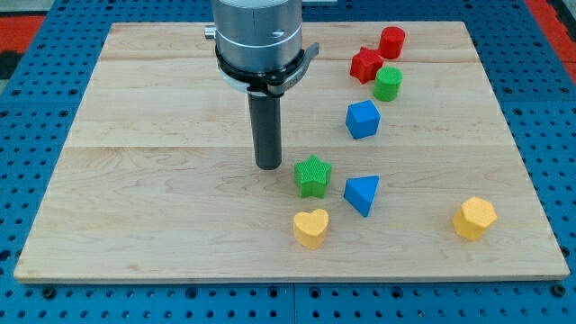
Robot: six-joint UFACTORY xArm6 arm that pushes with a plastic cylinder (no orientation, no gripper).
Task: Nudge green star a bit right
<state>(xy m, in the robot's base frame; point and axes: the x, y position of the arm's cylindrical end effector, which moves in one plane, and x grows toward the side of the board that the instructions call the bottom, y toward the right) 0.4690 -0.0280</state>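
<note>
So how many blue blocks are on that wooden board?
2. One blue block sits right of centre, below the green cylinder; the blue triangular block lies just right of the green star. None seems hidden.

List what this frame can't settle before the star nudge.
- Contact: my tip sits just to the view's left of the green star; this single view doesn't show whether they touch.
- Arm: cut off by the view's top edge.
- Red star: its lower right is hidden by the green cylinder.
</note>
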